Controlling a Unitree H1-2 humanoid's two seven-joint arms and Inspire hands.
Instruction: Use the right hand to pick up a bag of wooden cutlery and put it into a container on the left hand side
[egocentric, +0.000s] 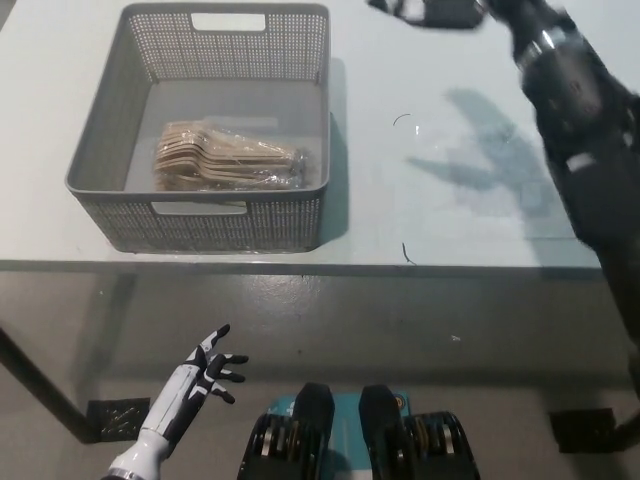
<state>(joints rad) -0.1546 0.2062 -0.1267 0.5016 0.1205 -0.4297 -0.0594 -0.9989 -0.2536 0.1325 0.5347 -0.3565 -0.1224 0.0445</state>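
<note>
white table (470, 190) above grey floor (330, 330).

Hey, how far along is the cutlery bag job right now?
Done, it looks: the bag of wooden cutlery lies inside the grey basket on the left. In hand: nothing visible; the right hand is clear of the basket, at the table's far edge, blurred. The left hand rests open below the table. Left: seemingly nothing.
</note>
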